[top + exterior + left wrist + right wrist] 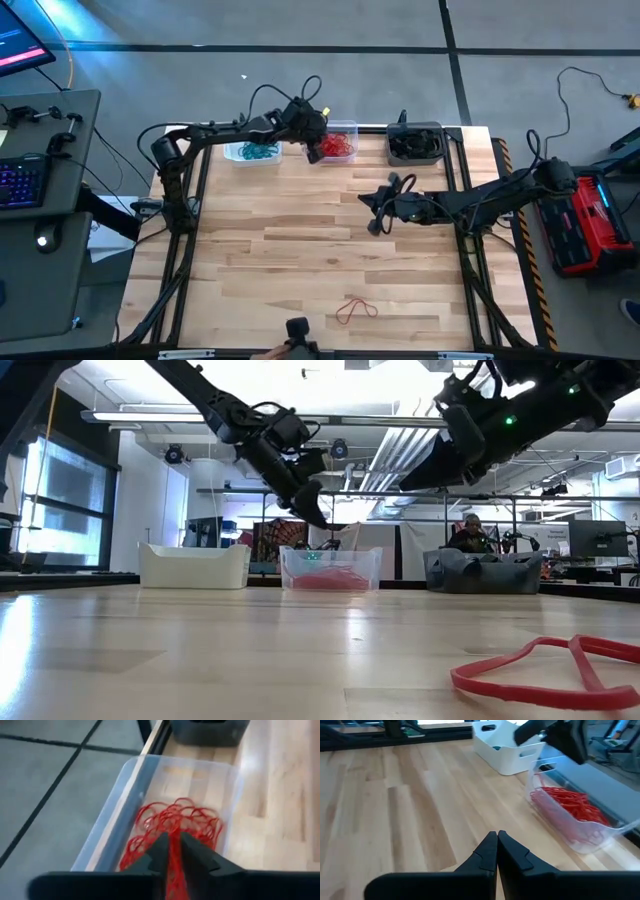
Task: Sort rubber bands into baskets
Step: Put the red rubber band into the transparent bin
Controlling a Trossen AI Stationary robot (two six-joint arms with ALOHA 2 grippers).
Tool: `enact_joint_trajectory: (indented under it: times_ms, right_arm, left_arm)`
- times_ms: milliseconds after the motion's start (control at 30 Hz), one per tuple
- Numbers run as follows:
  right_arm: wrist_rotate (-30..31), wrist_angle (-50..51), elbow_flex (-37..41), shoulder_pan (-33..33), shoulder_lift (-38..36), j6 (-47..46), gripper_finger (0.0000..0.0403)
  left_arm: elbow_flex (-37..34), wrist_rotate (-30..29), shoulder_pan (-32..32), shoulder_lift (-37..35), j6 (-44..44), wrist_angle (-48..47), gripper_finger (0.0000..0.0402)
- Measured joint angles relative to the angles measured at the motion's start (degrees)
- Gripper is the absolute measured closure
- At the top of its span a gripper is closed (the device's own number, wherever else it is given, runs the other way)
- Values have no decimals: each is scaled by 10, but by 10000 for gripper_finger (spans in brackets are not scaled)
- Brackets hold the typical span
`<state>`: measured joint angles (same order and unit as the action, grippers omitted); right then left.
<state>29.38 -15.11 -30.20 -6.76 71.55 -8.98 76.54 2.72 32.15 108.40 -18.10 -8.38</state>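
The left gripper point(170, 851) is hanging over the clear basket point(345, 128), a thin-walled, see-through plastic tub with rounded corners, and its two dark, wedge-shaped fingers point(158, 851) are standing a narrow slit apart with a strand of red rubber band showing in the gap between them; whether that strand is pinched or only hanging there cannot be told. Directly below the jaws a loose tangle of red rubber bands point(177, 822), thin curling elastic loops, is lying on the tub's floor. To one side of the jaws the white basket point(250, 152), an opaque, smooth rectangular tub, is holding a bunch of teal rubber bands point(257, 151); to the other side the dark grey basket point(416, 143), a matte tub of like shape, is holding a dark heap that cannot be made out in detail. The right gripper point(497, 851) is hovering above the pale, striped wooden table point(300, 260), its tapered black fingers pressed flat together and holding nothing; the clear basket is sitting ahead of these jaws and off to one side, with the white one beyond it. Well apart from both grippers, near the table's front edge, a single red rubber band point(355, 310) is lying flat on the wood as a slack, kinked loop, looking soft and slightly glossy in the low view.
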Motion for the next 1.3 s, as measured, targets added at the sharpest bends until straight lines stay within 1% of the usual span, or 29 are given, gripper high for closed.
enact_joint_trajectory:
  times_ms: [67,100,233,400,467,567,667,767,900,1033,1133,1300]
  right_arm:
    - [-14,-2,0,0,0,0,403]
    - [-21,-3,0,0,0,0,403]
    - [-31,-6,0,0,1,-1,403]
    - [-38,-10,0,0,1,-1,403]
    - [-65,-11,0,0,1,1,403]
    - [-134,-11,0,-8,1,36,403]
    - [-157,-10,0,-29,1,50,403]
    - [-157,-6,0,-55,1,47,403]
    - [-155,-4,-2,-91,1,12,403]
    - [-123,6,-2,-132,1,-31,399]
    - [-101,15,-2,-164,2,-68,383]
    - [-81,13,-4,-216,34,-118,334]
  left_arm:
    - [-15,12,-4,-1,5,31,388]
    - [-26,14,-7,-4,7,51,395]
    - [-69,10,-22,-25,10,119,392]
    - [-134,6,-41,-72,17,191,400]
    - [-161,5,-50,-96,25,215,400]
    - [-202,6,-68,-129,31,235,401]
    - [-244,6,-92,-160,36,266,401]
    - [-279,-1,-120,-188,45,297,401]
    - [-310,-11,-159,-216,46,297,401]
    - [-328,-11,-195,-230,45,296,401]
    - [-329,-11,-221,-231,46,288,401]
    - [-328,-11,-263,-231,50,289,401]
